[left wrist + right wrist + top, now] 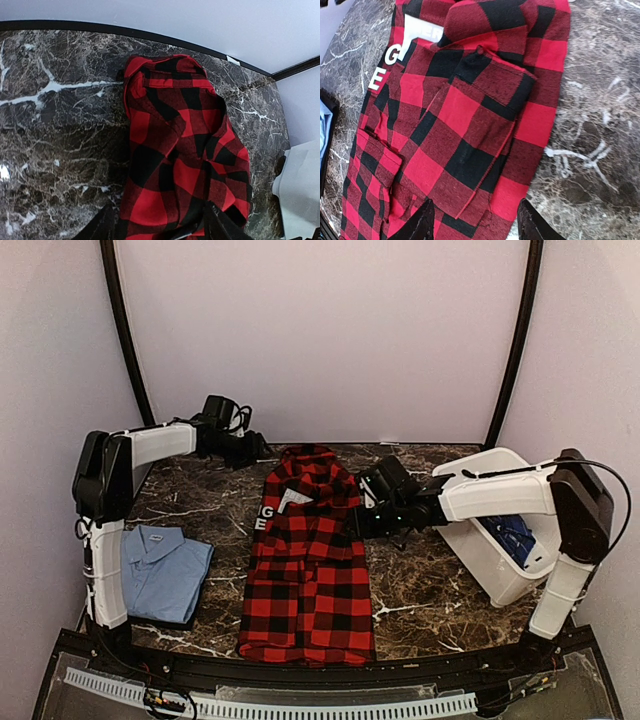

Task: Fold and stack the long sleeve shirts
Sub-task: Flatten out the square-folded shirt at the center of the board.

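At the near left of the table (420, 590), the folded light blue collared shirt (165, 570) likely starts the stack. Centred, the red-and-black checked flannel shirt (310, 560) lies lengthwise, sleeves tucked. The right hand (362, 508) straddles its right edge, half-spread and empty, bare marble beside. Farther, the left hand (258, 448) hovers by its collar; grip unclear.

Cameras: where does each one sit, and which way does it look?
Top external: above and behind the arms, looking down on the marble table; left arm and right arm show.
Left wrist: on the left arm, facing the collar end of the red-and-black checked flannel; left gripper at bottom edge.
Right wrist: on the right arm, facing the flannel's body; right gripper at bottom edge.
Shared: top and right wrist both show the white lettering on the shirt's body.
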You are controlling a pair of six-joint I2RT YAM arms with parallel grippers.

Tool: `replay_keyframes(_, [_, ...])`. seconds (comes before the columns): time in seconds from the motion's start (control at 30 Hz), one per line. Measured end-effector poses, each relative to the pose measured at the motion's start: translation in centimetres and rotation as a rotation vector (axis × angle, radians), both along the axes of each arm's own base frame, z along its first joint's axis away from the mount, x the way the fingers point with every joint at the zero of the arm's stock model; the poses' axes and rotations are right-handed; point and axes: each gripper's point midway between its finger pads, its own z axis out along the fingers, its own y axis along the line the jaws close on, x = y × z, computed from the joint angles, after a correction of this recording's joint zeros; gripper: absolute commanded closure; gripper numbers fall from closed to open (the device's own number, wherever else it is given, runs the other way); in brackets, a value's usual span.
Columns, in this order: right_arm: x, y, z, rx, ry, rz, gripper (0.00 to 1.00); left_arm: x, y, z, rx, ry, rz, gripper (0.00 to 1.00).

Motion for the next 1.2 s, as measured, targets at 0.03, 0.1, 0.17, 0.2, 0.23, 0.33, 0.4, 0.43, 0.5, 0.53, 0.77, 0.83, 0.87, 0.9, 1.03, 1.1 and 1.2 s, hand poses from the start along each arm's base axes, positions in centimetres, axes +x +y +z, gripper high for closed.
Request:
replay_keyframes(0.03, [0.2,0.2,-0.2,-0.004,0.001,0.005,0.47,0.2,-0.3,-0.3,0.013,0.0,-0.01,0.41])
replay_keyframes(0.1, [0.4,0.7,-0.6,-0.006,0.007,0.014,0.48,1.4,-1.0,-0.8,0.041,-0.021,-0.027,0.42])
replay_keyframes(0.17, [0.6,1.2,-1.0,-0.003,0.015,0.024,0.48,2.4,-1.8,-1.3,0.068,-0.04,-0.044,0.42])
replay_keyframes(0.2, [0.7,1.5,-1.1,-0.001,0.019,0.028,0.48,2.8,-2.2,-1.7,0.086,-0.045,-0.055,0.42])
replay_keyframes(0.23, [0.8,1.7,-1.2,0.002,0.021,0.031,0.48,3.0,-2.6,-2.1,0.101,-0.049,-0.063,0.43])
replay_keyframes(0.33, [0.7,2.2,-1.3,0.018,0.031,0.046,0.49,3.3,-3.6,-3.7,0.153,-0.045,-0.085,0.45])
replay_keyframes(0.4, [0.6,2.5,-1.2,0.029,0.035,0.056,0.49,3.4,-4.0,-4.7,0.186,-0.038,-0.095,0.47])
replay_keyframes(0.43, [0.5,2.6,-1.2,0.031,0.035,0.06,0.49,3.4,-4.3,-5.0,0.197,-0.038,-0.102,0.47])
replay_keyframes(0.5, [0.3,2.8,-1.2,0.031,0.036,0.065,0.49,3.6,-4.5,-5.4,0.218,-0.041,-0.112,0.5])
replay_keyframes(0.53, [0.2,2.9,-1.3,0.03,0.037,0.069,0.49,3.6,-4.5,-5.5,0.224,-0.041,-0.114,0.53])
replay_keyframes(0.77, [-1.1,4.1,-4.1,-0.009,0.068,0.108,0.5,4.6,-4.0,-5.4,0.279,-0.072,-0.105,0.92])
replay_keyframes(0.83, [-1.5,4.4,-5.0,-0.025,0.08,0.119,0.51,4.9,-3.6,-5.3,0.294,-0.076,-0.089,0.97])
replay_keyframes(0.87, [-1.7,4.4,-5.2,-0.03,0.084,0.122,0.5,5.0,-3.3,-5.2,0.303,-0.08,-0.079,0.98])
replay_keyframes(0.9, [-1.8,4.5,-5.4,-0.033,0.086,0.125,0.5,5.2,-2.9,-5.2,0.309,-0.082,-0.068,0.99])
replay_keyframes(1.03, [-1.9,4.5,-5.5,-0.03,0.086,0.125,0.51,6.0,-1.6,-5.1,0.308,-0.077,-0.017,1.0])
replay_keyframes(1.1, [-2.1,4.3,-5.9,-0.034,0.093,0.122,0.51,6.7,-0.6,-4.8,0.282,-0.074,0.025,1.0])
replay_keyframes(1.2, [-2.3,4.3,-6.1,-0.025,0.089,0.122,0.51,7.7,1.5,-4.7,0.232,-0.057,0.09,1.0])
